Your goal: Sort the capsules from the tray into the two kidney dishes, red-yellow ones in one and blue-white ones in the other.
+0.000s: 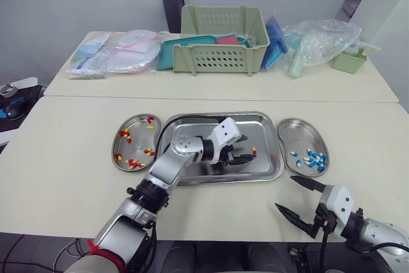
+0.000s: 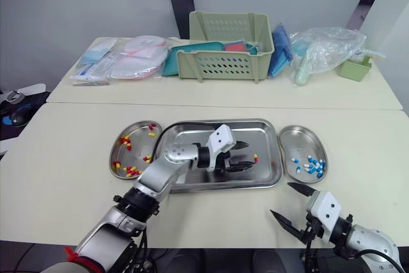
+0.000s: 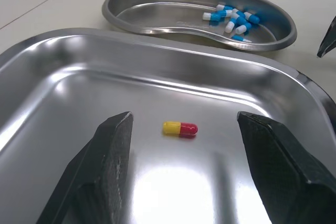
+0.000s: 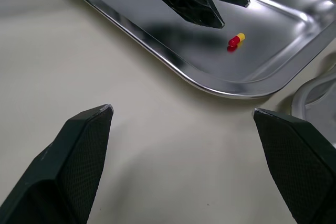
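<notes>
The pale table (image 1: 70,177) carries a steel tray (image 1: 255,129) holding one last red-yellow capsule (image 3: 180,128) near its right end. The left gripper (image 1: 240,156) hangs low inside the tray, fingers spread wide and empty, the capsule in line with their gap; the right gripper (image 1: 285,192), also wide open and empty, hovers off the tray's front right corner. The capsule looks feather-light, smooth and rounded, likely to skid or roll on polished metal, so both fingers should meet across its short middle, gently, before it goes to the red-yellow kidney dish (image 1: 116,142) just left of the tray.
</notes>
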